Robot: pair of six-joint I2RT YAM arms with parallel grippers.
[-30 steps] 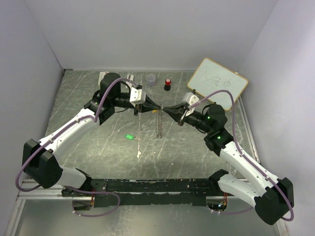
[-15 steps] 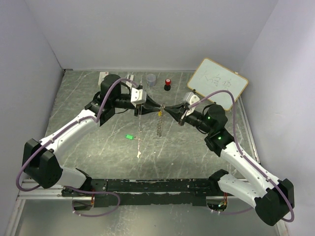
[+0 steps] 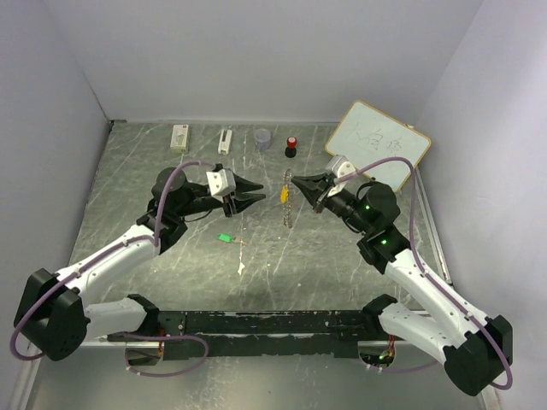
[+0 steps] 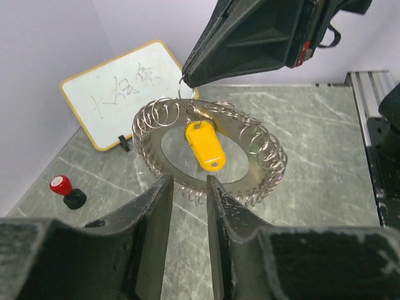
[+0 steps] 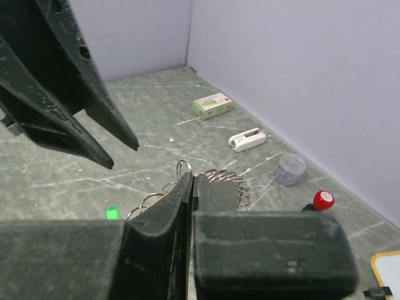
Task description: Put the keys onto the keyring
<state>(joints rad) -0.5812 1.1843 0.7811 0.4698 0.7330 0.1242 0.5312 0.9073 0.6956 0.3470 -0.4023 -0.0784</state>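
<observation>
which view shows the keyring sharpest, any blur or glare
Left wrist: the keyring and yellow key are crisp, with soft glints on the coils; the left fingers are dark and soft. Right wrist: the right fingers hide much of the ring. Top external: even light, ring tiny and edge-on.

Lower part of keyring (image 5: 226, 187) hidden behind right gripper (image 5: 190, 181); whiteboard (image 5: 386, 270) cut off at corner; green key (image 3: 225, 237) shaft too small to tell.
</observation>
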